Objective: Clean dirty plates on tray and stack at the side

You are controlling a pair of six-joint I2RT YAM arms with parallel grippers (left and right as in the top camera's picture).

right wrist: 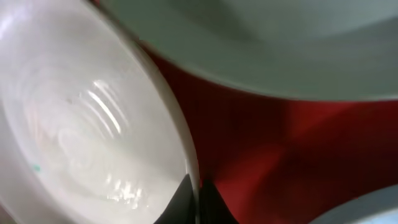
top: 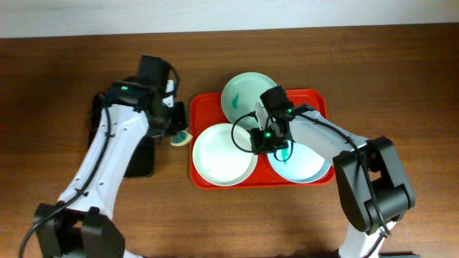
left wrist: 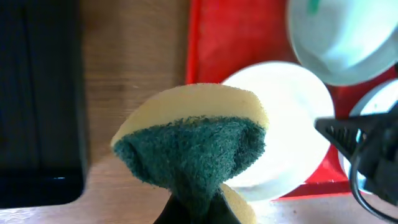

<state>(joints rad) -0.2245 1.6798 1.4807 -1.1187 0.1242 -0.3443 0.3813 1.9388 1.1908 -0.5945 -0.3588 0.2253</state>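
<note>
left fingers (left wrist: 196,214): pinching the lower end of a yellow sponge with a dark green scouring face (left wrist: 193,143), held over the brown wooden tabletop (top: 57,72) just left of the large red rectangular plastic tray (top: 204,107).
right fingers (right wrist: 196,202): pressed together on the right rim of the white round shallow plate (top: 224,154), low between it and the pale blue round shallow plate (top: 305,163).
sponge: green side bulges toward the left wrist camera, squeezed narrow at its base.
white plate: near left part of the red tray, with a tiny teal speck inside.
pale blue plate: near right part of the red tray, just beside the white one, partly hidden by the right arm.
red tray: middle of the tabletop, all three plates on it.
mint green round shallow plate (top: 244,97): far side of the red tray, with a teal smear on its left inner part and its far edge past the tray's rim.
narrow black tray (top: 140,161): left of the red tray, mostly under the left arm.
</note>
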